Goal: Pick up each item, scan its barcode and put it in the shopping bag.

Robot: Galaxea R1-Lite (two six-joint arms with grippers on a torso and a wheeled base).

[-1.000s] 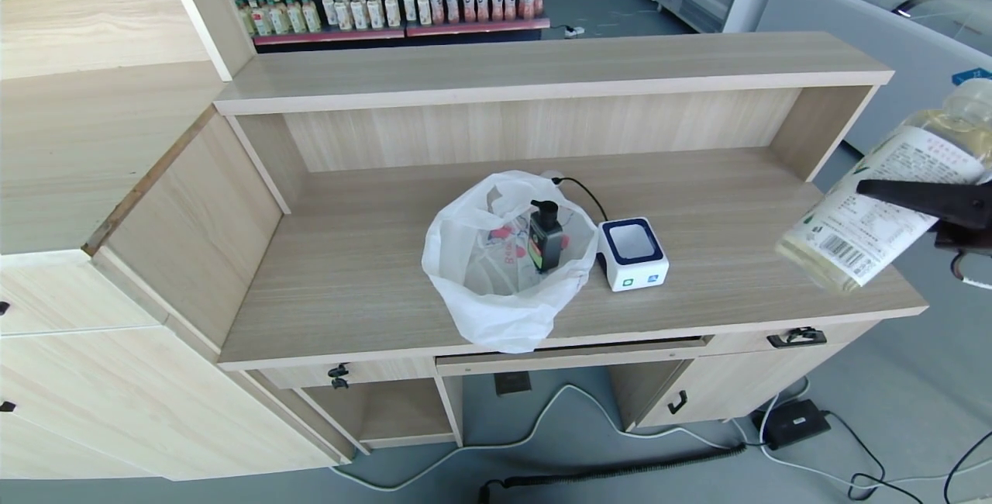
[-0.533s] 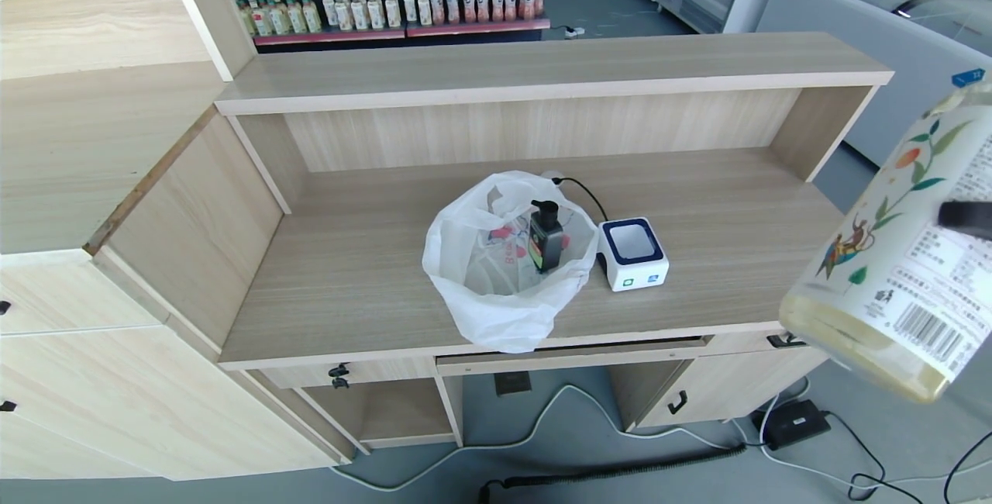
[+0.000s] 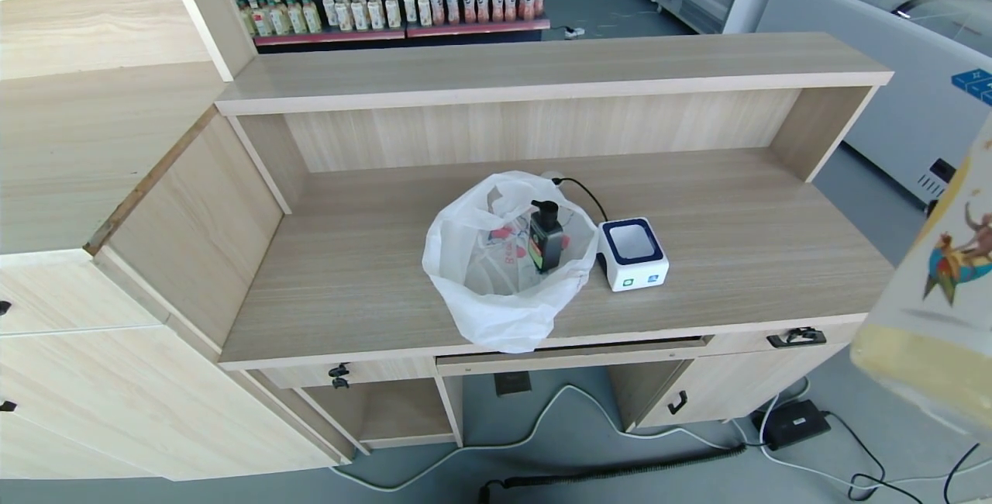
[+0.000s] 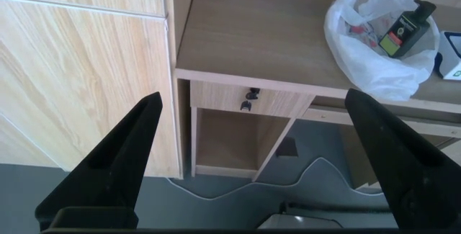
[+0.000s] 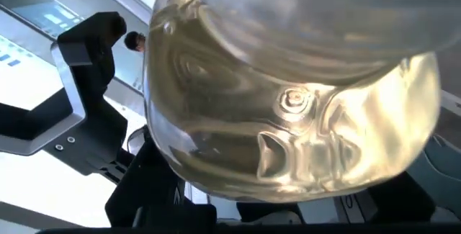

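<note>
A large clear bottle (image 3: 938,310) of pale yellow liquid with a printed label hangs at the far right edge of the head view, off the counter's right end and close to the camera. In the right wrist view its base (image 5: 288,119) faces the camera, with my right gripper (image 5: 274,83) shut on it and one black finger (image 5: 86,61) at its side. The white shopping bag (image 3: 504,271) stands open mid-counter with a dark pump bottle (image 3: 545,236) inside. The white barcode scanner (image 3: 632,253) sits just right of the bag. My left gripper (image 4: 252,191) hangs open and high, in front of the counter's left part.
The wooden counter (image 3: 372,256) has a raised back shelf (image 3: 542,70) and a tall cabinet (image 3: 93,178) on its left. Cables (image 3: 620,473) lie on the floor below. A chest freezer (image 3: 891,39) stands at the back right. Bare counter lies on both sides of the bag.
The bottle in my right gripper has swung right and closer to the head camera, now cut off by the picture's edge; its barcode panel has left the view. Bag and scanner unchanged.
</note>
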